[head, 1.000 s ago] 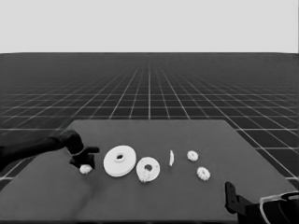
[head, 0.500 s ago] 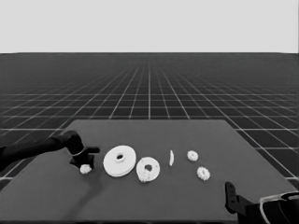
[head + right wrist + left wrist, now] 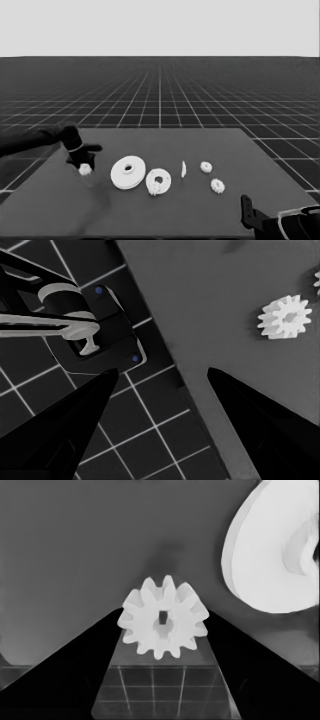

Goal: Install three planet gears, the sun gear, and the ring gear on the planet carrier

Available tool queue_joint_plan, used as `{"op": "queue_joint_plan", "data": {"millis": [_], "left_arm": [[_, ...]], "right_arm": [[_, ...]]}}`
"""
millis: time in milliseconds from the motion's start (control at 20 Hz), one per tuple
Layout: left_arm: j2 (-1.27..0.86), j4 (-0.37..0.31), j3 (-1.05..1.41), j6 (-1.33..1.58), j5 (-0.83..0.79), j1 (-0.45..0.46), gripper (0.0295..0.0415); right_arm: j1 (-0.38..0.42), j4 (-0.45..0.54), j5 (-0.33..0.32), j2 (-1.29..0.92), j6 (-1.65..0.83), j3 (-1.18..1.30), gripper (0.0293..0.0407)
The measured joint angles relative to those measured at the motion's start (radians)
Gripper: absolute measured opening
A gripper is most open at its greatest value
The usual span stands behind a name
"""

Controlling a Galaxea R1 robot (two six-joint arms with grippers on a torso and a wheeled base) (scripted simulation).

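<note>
Right gripper (image 3: 248, 212) waits spread at five o'clock, idle. Left gripper (image 3: 84, 165) at nine o'clock pinches a cog (image 3: 163, 624) by its teeth just left of the larger disc (image 3: 128, 172); a thin grip could let it twist loose. Only the wrist view shows the fingers touching.

My left gripper (image 3: 162, 630) has smooth, matt black fingers (image 3: 65, 675) with no sheen. The gear (image 3: 163, 617) between them looks like matt white plastic, its teeth softly rounded. The larger round part (image 3: 128, 172) has the same chalky white, unglossy finish. The table (image 3: 200, 210) is a flat, dull dark surface, smooth and unreflective. My right gripper (image 3: 160, 390) is equally matt black.
</note>
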Motion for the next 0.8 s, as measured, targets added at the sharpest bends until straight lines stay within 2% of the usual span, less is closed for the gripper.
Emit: {"op": "queue_joint_plan", "data": {"millis": [200, 250, 300, 350, 450, 700, 800], "left_arm": [[-0.001, -0.006, 0.001, 0.000, 0.006, -0.007, 0.0312], [0.128, 0.031, 0.068, -0.320, 0.053, -0.014, 0.0313], [0.376, 0.035, 0.030, -0.466, 0.080, -0.019, 0.0312], [0.550, 0.030, -0.085, -0.486, 0.084, -0.021, 0.0312], [0.716, 0.023, -0.268, -0.446, 0.077, -0.022, 0.0312], [0.798, 0.018, -0.393, -0.402, 0.071, -0.021, 0.0312], [0.823, 0.102, -0.464, -0.364, 0.027, 0.073, 0.0312]], "right_arm": [[0.000, 0.000, 0.000, 0.000, 0.000, 0.000, 0.0385], [0.000, 0.000, 0.000, 0.000, 0.000, 0.000, 0.0385], [0.000, 0.000, 0.000, 0.000, 0.000, 0.000, 0.0385], [0.000, 0.000, 0.000, 0.000, 0.000, 0.000, 0.0385], [0.000, 0.000, 0.000, 0.000, 0.000, 0.000, 0.0385], [0.000, 0.000, 0.000, 0.000, 0.000, 0.000, 0.0385], [0.000, 0.000, 0.000, 0.000, 0.000, 0.000, 0.0385]]}}
